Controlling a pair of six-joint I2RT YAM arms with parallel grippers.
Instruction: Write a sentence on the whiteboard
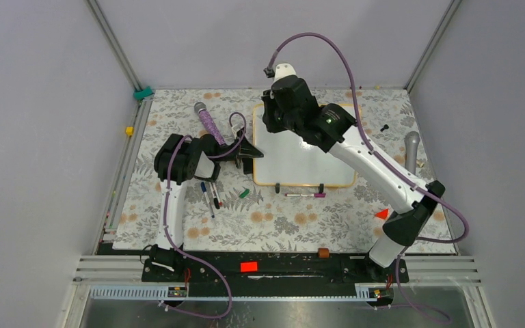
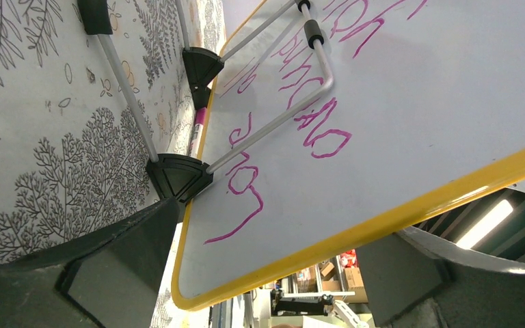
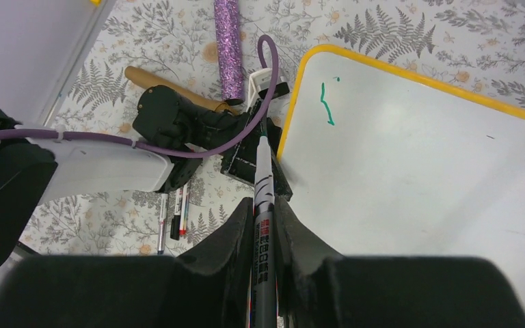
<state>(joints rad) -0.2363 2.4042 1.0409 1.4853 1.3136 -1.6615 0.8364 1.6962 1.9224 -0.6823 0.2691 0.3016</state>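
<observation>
Place: robotics lab test cell.
Walls: plain grey panels (image 1: 34, 137) at 9, 12 and 3 o'clock, joined by aluminium posts (image 1: 113, 44).
Mounting: slotted aluminium rail (image 1: 109, 270) at 6 o'clock, carrying black robot-arm base plate (image 1: 301, 268).

Plain grey walls (image 1: 34, 137) with aluminium corner posts (image 1: 115, 44), around a fern-and-flower patterned tablecloth (image 1: 280, 222).

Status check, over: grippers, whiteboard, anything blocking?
Left gripper open at left edge of glossy yellow-framed whiteboard. Right gripper shut on slim grey marker, tip near that edge. One short green stroke written. Nothing lying on board.
</observation>
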